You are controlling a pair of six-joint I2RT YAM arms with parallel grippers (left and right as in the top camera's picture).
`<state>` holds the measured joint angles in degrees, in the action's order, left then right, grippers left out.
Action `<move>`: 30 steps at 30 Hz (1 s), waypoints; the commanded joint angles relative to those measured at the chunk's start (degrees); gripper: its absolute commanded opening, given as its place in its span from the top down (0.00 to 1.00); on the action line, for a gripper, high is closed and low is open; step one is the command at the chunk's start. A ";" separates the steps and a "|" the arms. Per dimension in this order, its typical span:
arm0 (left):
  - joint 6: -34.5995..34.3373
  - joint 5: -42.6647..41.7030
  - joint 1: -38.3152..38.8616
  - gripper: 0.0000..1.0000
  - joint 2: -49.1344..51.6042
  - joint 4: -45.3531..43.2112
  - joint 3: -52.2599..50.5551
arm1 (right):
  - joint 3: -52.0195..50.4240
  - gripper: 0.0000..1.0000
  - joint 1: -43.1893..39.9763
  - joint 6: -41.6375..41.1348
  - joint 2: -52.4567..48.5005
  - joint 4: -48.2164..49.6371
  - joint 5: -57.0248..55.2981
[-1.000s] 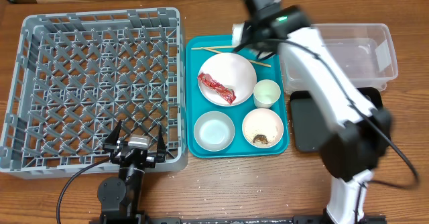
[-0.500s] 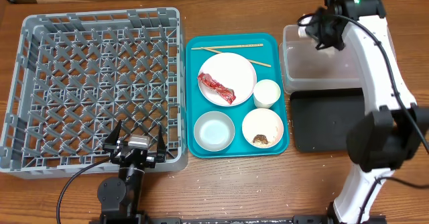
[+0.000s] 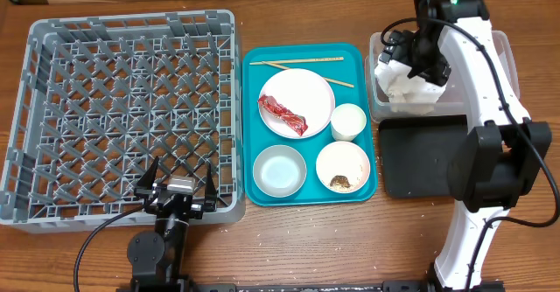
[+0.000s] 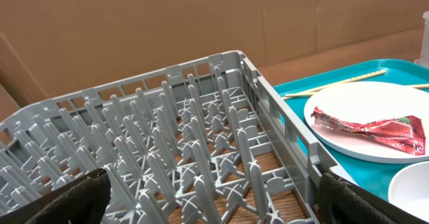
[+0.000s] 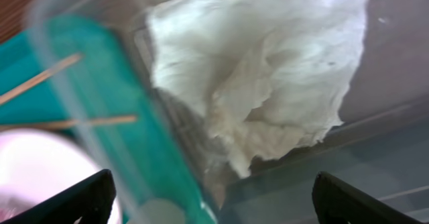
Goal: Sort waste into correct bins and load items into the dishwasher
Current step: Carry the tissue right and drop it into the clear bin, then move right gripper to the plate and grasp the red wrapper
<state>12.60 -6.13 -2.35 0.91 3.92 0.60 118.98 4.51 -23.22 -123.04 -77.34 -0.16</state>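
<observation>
My right gripper (image 5: 214,194) stands spread wide, gripping nothing, and the crumpled napkin (image 5: 268,83) sits free in the clear tub (image 3: 506,43) beneath, so I'd lift straight up, clear of its wall, before swinging toward the red wrapper (image 3: 283,114).

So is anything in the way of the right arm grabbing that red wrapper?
Nothing visible: the red wrapper lies uncovered on the plate, open from above; the right gripper hangs over the clear tub.
</observation>
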 commanded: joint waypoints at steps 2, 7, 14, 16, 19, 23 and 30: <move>0.48 0.33 -0.31 0.00 -0.26 0.07 -0.33 | 5.33 0.06 5.18 15.28 5.88 -1.51 10.54; 0.48 0.33 -0.31 0.00 -0.26 0.07 -0.33 | 3.76 0.06 14.32 22.25 5.35 -1.22 8.11; 0.48 0.33 -0.31 0.00 -0.26 0.07 -0.33 | -3.85 0.06 24.55 29.40 3.65 3.52 7.32; 0.48 0.33 -0.31 0.00 -0.26 0.07 -0.33 | -6.56 0.06 26.34 31.32 3.65 6.32 7.23; 0.48 0.33 -0.31 0.00 -0.26 0.07 -0.33 | -10.88 0.05 28.00 32.92 3.65 11.52 5.22; 0.48 0.33 -0.31 0.00 -0.26 0.07 -0.33 | -16.76 0.05 28.37 35.52 3.65 19.82 4.79; 0.48 0.33 -0.31 0.00 -0.26 0.07 -0.33 | -24.52 0.05 28.37 35.69 3.63 31.02 4.81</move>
<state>12.62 -6.13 -2.35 0.91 3.92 0.58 96.66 33.04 11.35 -118.91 -48.56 5.08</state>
